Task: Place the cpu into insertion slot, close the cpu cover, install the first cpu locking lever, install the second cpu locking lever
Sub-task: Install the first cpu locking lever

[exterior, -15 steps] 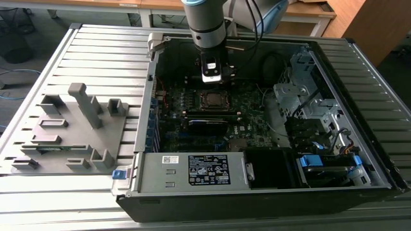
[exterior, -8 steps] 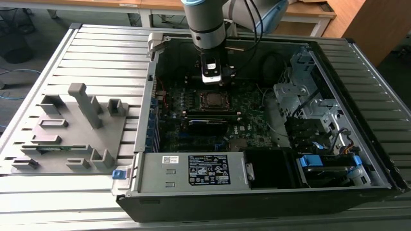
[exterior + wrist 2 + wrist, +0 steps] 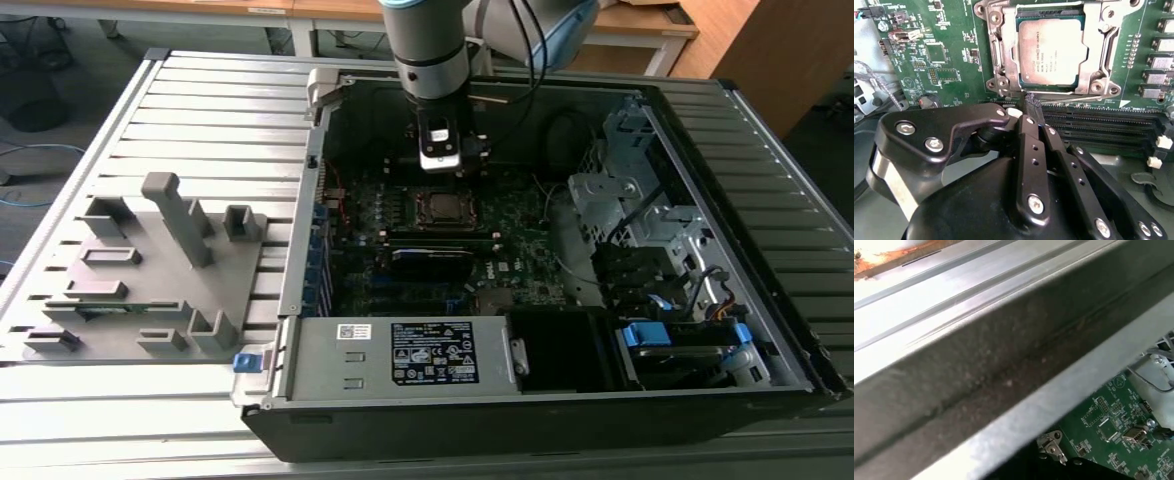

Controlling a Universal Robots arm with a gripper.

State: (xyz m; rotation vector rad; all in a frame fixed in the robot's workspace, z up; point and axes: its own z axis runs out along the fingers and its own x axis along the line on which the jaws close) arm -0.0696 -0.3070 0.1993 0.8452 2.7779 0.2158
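The gripper's (image 3: 1033, 106) two black fingers (image 3: 1029, 135) are pressed together. Their tips are down at the edge of the insertion slot (image 3: 1114, 90), right by a thin silvery locking lever (image 3: 1079, 98) that runs along that edge; whether they pinch it cannot be told. The cpu (image 3: 1053, 50) sits in the slot with the cpu cover (image 3: 1004, 47) lying flat around it. In the exterior view the slot lies at six o'clock from the gripper inside the open computer case (image 3: 300, 230), the power supply (image 3: 400, 350) lies farther along at six o'clock, and a grey fixture plate (image 3: 147, 270) lies at nine o'clock outside the case on the slatted table (image 3: 200, 110).
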